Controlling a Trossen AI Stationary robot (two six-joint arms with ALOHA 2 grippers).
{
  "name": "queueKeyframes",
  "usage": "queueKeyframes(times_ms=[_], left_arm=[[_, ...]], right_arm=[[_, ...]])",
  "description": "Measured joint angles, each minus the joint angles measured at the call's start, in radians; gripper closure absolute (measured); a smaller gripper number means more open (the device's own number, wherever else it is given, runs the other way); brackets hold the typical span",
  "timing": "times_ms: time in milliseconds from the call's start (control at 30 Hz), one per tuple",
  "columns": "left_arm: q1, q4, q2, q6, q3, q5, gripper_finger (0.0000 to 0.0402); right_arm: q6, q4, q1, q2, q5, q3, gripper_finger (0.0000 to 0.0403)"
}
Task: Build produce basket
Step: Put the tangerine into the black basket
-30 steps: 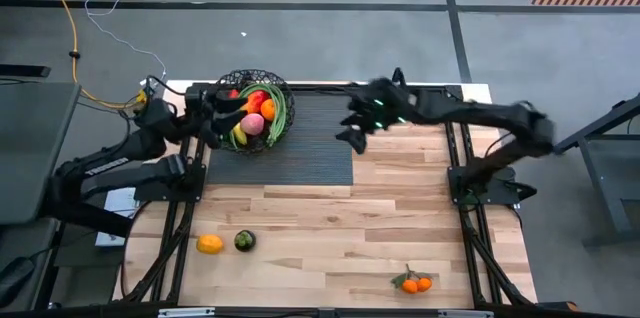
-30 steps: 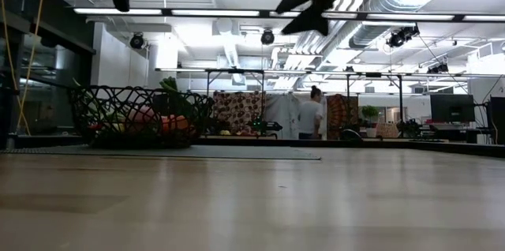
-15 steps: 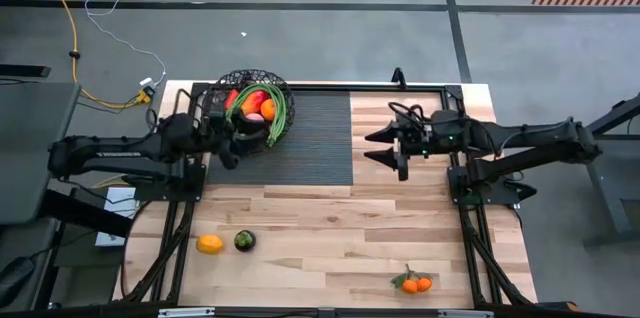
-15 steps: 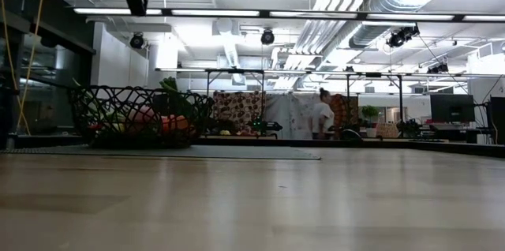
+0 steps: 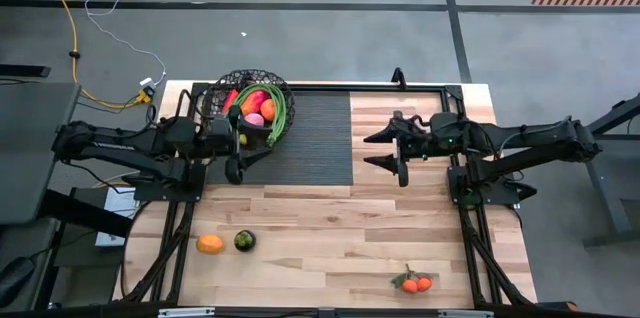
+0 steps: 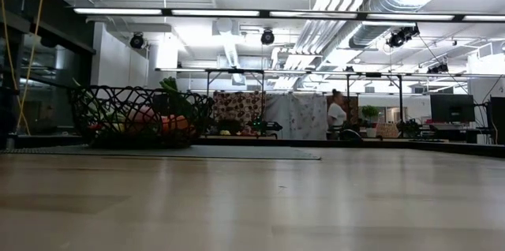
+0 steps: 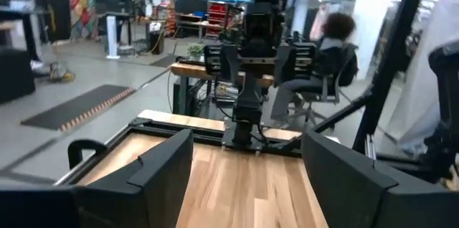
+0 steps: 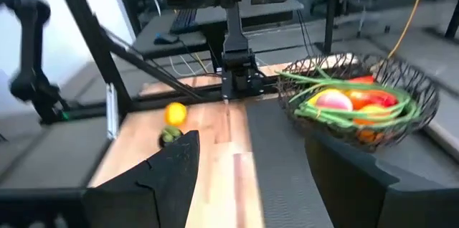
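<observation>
The black wire basket [image 5: 250,108] stands on the dark mat at the table's far left. It holds long green stalks, a pink fruit, red and orange fruits and a bit of yellow. It also shows in the low view [image 6: 142,117] and the right wrist view [image 8: 362,102]. My left gripper [image 5: 240,151] hovers open just near-side of the basket, holding nothing [image 7: 247,185]. My right gripper [image 5: 374,150] hangs open over the wood right of the mat, facing the basket [image 8: 265,185]. An orange [image 5: 209,244] and a dark green fruit [image 5: 244,241] lie on the near left.
A pair of small oranges with a leaf [image 5: 415,283] lies near the table's near right edge. The dark mat [image 5: 310,148] covers the far middle. Bare wood stretches between the mat and the loose fruit. A person [image 6: 337,115] stands in the room behind.
My left gripper has drawn back from over the basket toward the near edge. My right gripper has pulled away from the mat toward the table's right and then held still. The basket and loose fruit have not moved. The person in the room has walked to the right.
</observation>
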Motion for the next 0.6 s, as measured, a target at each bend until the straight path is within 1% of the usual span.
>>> queueKeyframes(times_ms=[133, 200, 300, 367, 433, 500, 533, 600], left_arm=[[-0.016, 0.0, 0.0, 0.101, 0.0, 0.018, 0.0151], [-0.019, 0.0, 0.0, 0.117, 0.0, 0.018, 0.0151], [-0.021, 0.0, 0.0, 0.109, 0.0, 0.012, 0.0151], [-0.021, 0.0, 0.0, 0.108, 0.0, 0.01, 0.0151], [-0.021, 0.0, 0.0, 0.103, 0.0, 0.01, 0.0151], [-0.021, 0.0, 0.0, 0.102, 0.0, 0.01, 0.0151], [-0.021, 0.0, 0.0, 0.102, 0.0, 0.01, 0.0151], [-0.021, 0.001, 0.0, 0.102, 0.0, 0.009, 0.0151]], right_arm=[[-0.086, 0.002, 0.0, 0.0, 0.0, 0.0, 0.0158], [-0.097, 0.002, 0.0, 0.0, 0.0, 0.0, 0.0158], [-0.09, 0.002, 0.0, 0.0, 0.0, 0.0, 0.0158], [-0.052, 0.0, 0.0, 0.0, 0.006, 0.0, 0.0158], [0.078, -0.016, 0.0, 0.0, 0.038, 0.0, 0.0158], [0.268, -0.071, 0.0, 0.0, 0.036, 0.001, 0.0158], [0.36, -0.114, -0.001, 0.0, 0.017, 0.002, 0.0158], [0.543, -0.23, 0.015, 0.0, -0.062, 0.002, 0.0158]])
